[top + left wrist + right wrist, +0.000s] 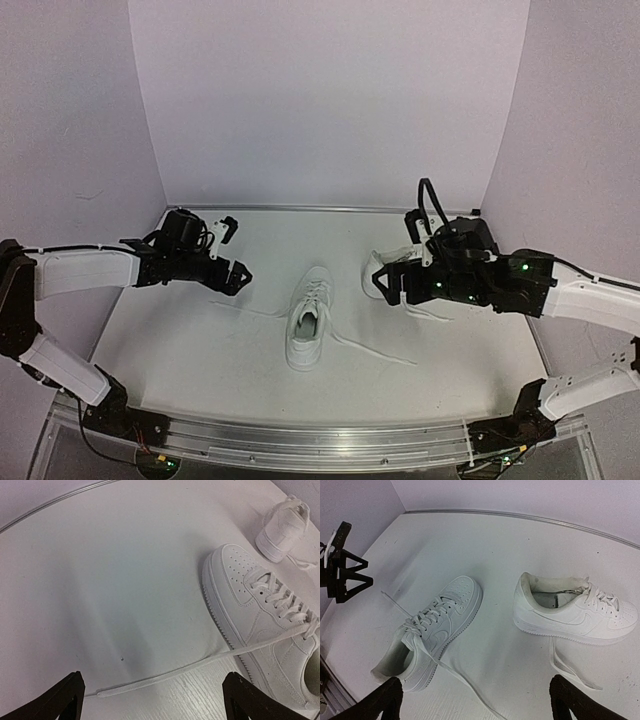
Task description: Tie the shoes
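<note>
The left gripper (153, 680) is hovering spread and empty over the loose lace (200, 666) of the middle shoe (260, 615), lining up a pinch; the right gripper (476, 680), likewise spread, is hanging above the right-edge shoe (575, 612).

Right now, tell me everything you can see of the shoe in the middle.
The middle shoe is an all-white low-top, leather-looking, with a perforated toe and ribbed sole edge. It stands upright on the table, toe toward the far wall, laced but untied: one lace end trails left, the other right. Neither the left gripper nor the right gripper touches it; both are open.
</note>
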`<state>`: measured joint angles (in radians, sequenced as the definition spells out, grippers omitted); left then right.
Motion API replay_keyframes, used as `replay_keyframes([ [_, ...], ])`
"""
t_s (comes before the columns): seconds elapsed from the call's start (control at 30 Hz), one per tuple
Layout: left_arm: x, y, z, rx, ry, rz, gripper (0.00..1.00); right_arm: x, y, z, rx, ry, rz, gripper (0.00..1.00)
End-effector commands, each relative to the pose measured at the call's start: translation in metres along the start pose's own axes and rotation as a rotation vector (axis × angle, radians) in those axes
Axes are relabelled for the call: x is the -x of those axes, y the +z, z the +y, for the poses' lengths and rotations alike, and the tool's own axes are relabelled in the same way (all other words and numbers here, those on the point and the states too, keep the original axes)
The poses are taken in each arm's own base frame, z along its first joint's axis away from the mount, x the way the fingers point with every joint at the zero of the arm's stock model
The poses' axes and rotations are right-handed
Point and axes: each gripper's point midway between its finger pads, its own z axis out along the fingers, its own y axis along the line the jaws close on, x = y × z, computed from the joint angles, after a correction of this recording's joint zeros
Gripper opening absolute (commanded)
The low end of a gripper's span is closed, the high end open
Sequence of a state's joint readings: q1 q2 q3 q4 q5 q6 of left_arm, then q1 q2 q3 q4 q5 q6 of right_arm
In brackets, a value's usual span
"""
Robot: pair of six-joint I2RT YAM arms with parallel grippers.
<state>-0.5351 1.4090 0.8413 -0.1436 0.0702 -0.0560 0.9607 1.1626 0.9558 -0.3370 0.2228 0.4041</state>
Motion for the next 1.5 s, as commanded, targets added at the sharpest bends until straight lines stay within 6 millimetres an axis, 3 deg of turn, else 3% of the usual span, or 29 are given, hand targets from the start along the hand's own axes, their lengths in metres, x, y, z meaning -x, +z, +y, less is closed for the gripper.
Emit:
replay_keyframes([
  [0.0,0.006,0.004,-0.027,-0.124,0.203,-0.042,0.99,0.011,0.0,0.029,0.123,-0.034,0.009,0.98],
  [0.17,-0.012,0.004,-0.043,-0.192,0.336,-0.055,0.98,0.009,0.0,0.041,0.187,-0.042,0.024,0.98],
  [0.33,-0.027,0.003,-0.067,-0.344,0.483,-0.06,0.9,0.005,0.004,0.044,0.208,-0.028,0.04,0.98],
  [0.53,-0.019,0.014,-0.086,-0.443,0.556,-0.142,0.79,0.001,0.006,0.046,0.215,-0.017,0.056,0.98],
  [1.03,-0.033,0.065,-0.099,-0.488,0.665,-0.055,0.5,-0.006,0.011,0.051,0.237,-0.012,0.081,0.98],
  [1.47,-0.048,0.089,-0.108,-0.527,0.69,-0.01,0.38,-0.01,0.019,0.052,0.231,-0.016,0.103,0.98],
])
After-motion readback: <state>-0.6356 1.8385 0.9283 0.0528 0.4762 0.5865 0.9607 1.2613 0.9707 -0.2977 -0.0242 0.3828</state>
